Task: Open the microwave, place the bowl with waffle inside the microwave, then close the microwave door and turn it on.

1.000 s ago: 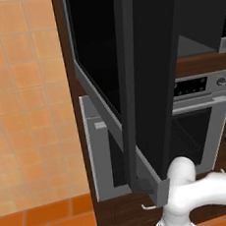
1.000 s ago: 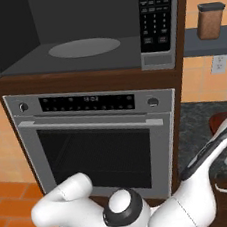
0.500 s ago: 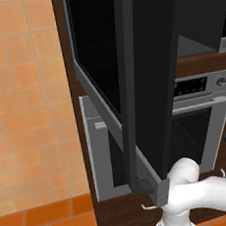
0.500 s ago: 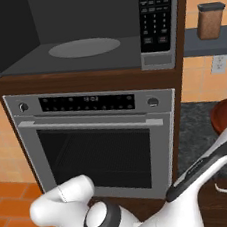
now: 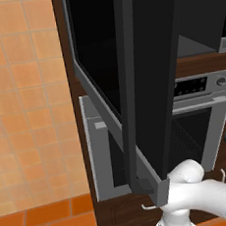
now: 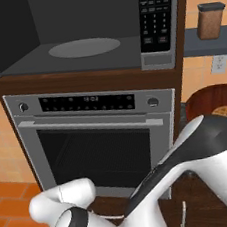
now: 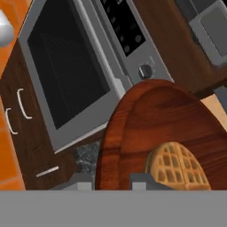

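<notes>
The microwave (image 6: 155, 19) stands open above the oven, its dark cavity and grey turntable (image 6: 84, 47) bare. The microwave door (image 5: 151, 81), black glass in a grey frame, is swung far out to the left and stands edge-on in the left base view. The reddish-brown bowl (image 7: 155, 124) holds a golden waffle (image 7: 177, 168). My gripper (image 7: 111, 182) is shut on the bowl's near rim, one fingertip on each side of it. In the right base view the bowl (image 6: 209, 101) hangs to the right of the oven, below the microwave's level.
A silver oven (image 6: 93, 138) with a bar handle sits under the microwave. To the right, a shelf carries a brown jar (image 6: 210, 20) above a wall outlet (image 6: 219, 64). Dark wood drawers (image 7: 20, 111) lie below the oven. Orange tiles cover the wall at left.
The arm has swung: its elbow dropped to the lower left in the right base view. The held bowl has come further into that view from the right. The microwave door has not moved.
</notes>
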Controlling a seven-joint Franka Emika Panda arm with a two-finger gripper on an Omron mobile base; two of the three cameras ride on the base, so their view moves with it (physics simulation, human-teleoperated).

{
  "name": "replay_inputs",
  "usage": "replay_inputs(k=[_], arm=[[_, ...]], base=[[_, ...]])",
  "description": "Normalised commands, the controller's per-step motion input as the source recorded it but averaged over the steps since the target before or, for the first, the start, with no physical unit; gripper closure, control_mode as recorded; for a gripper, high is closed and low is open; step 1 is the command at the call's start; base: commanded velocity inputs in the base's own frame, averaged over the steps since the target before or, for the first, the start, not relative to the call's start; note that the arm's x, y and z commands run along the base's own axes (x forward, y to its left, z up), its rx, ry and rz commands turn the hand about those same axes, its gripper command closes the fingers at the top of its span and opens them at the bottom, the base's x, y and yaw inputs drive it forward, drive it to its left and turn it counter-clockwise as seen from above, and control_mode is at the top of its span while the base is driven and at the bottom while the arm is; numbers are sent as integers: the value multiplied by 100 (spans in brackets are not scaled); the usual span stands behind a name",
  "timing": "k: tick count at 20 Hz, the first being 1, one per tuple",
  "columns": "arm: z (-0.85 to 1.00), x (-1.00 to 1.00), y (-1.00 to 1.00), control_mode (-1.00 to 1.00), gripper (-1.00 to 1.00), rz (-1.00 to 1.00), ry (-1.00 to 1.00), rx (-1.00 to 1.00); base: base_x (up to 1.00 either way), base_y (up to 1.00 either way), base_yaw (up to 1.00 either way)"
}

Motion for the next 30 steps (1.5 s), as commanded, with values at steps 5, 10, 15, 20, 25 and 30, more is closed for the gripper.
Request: replay_inputs(k=[5, 10, 15, 20, 25, 30], arm=[[59, -78, 72, -100, 100, 0, -1, 0], [41, -45, 98, -100, 100, 1, -2, 0], [29, -7, 100, -100, 100, 5, -7, 0], [35, -2, 100, -100, 100, 5, -13, 0], [31, 0, 100, -100, 100, 8, -12, 0], [46, -5, 100, -100, 100, 6, -16, 2]], base=[[0, 0, 0], [0, 0, 0], [0, 0, 0], [0, 0, 0], [0, 0, 0], [0, 0, 0]])
